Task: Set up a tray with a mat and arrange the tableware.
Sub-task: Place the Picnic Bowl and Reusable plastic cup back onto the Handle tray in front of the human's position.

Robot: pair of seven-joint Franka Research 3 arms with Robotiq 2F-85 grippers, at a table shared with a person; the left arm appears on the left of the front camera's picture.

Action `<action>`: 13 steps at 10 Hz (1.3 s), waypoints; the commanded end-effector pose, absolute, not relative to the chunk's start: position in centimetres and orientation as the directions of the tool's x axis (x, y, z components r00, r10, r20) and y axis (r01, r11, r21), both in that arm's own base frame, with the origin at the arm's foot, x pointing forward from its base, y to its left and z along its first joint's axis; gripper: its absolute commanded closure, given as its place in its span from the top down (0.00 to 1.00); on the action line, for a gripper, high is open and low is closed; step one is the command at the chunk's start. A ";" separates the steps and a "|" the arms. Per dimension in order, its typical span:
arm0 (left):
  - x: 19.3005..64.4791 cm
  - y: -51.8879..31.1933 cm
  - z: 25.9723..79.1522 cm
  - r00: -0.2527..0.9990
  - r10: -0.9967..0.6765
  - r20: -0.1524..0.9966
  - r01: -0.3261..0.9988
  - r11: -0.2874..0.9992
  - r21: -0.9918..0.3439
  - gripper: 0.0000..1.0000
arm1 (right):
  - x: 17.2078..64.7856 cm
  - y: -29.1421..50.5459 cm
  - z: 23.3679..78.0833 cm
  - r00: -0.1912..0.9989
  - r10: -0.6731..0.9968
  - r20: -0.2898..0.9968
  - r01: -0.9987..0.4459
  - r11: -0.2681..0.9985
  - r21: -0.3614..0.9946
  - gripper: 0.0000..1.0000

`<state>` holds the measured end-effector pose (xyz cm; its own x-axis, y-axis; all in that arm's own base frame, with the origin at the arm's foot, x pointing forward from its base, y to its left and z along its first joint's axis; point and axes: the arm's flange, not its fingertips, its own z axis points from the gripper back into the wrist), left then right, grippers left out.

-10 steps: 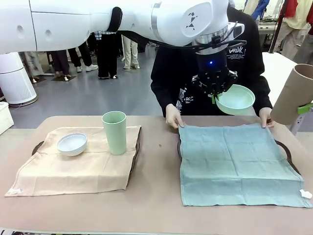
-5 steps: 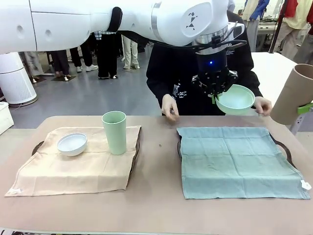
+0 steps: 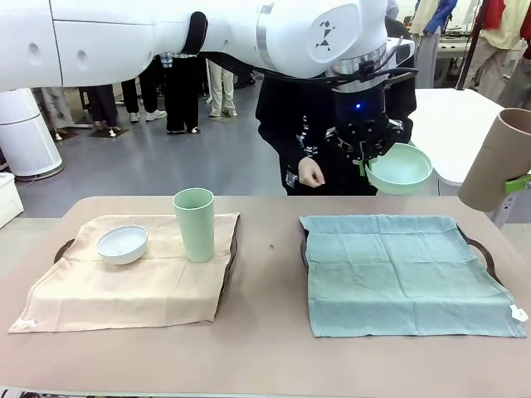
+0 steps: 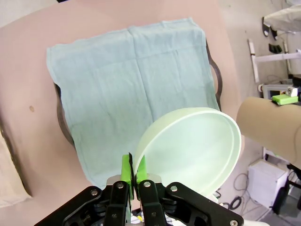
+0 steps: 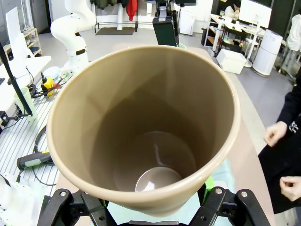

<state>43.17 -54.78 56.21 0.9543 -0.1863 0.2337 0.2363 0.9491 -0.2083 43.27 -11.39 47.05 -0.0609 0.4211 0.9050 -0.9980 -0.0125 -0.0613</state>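
The left gripper (image 3: 362, 163) is clamped on the rim of the mint bowl (image 3: 400, 168), holding it tilted in the air above the far edge of the green mat (image 3: 406, 274), which lies over a dark tray (image 3: 481, 249) on the desk (image 3: 265, 348). The right gripper (image 5: 146, 214) holds the tan cup (image 3: 498, 162) aloft at the right, its green pads (image 3: 517, 183) against the wall; the jaws look spread around it. On the beige mat (image 3: 124, 290) at the left stand the white bowl (image 3: 122, 244) and the mint cup (image 3: 194, 224), near each other. The person's hand (image 3: 310, 172) hangs off the desk.
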 end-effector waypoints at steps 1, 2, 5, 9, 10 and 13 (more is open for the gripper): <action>43.2 -54.6 56.6 0.955 -0.185 0.233 0.239 0.943 -0.230 0.00 | 43.6 -11.4 47.3 -0.074 0.404 0.912 -0.997 -0.021 -0.071 0.28; 43.2 -54.8 56.2 0.954 -0.186 0.234 0.236 0.949 -0.208 0.04 | 43.3 -11.4 47.1 -0.061 0.421 0.905 -0.998 -0.012 -0.061 0.84; 47.1 -54.3 47.8 0.974 -0.196 0.113 0.213 0.965 -0.156 0.04 | 47.3 -8.8 39.7 -0.040 0.389 0.920 -0.985 -0.172 0.030 0.84; 47.8 -54.1 43.8 0.981 -0.176 0.086 0.187 0.973 -0.137 0.04 | 47.0 -6.7 35.7 0.004 0.392 0.920 -0.980 -0.182 0.081 0.84; 47.8 -54.1 43.8 0.981 -0.176 0.086 0.187 0.973 -0.137 0.04 | 47.0 -6.7 35.7 0.004 0.392 0.920 -0.980 -0.182 0.081 0.84; 48.3 -53.9 41.2 0.985 -0.170 0.043 0.174 0.976 -0.133 0.04 | 48.3 -6.1 33.8 -0.011 0.432 0.902 -0.988 -0.144 0.057 0.84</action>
<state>48.08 -54.12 42.29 0.9824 -0.1750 0.0658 0.1827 0.9735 -0.1374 47.93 -6.81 34.72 0.0033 0.4186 0.9082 -0.9811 -0.1744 0.0840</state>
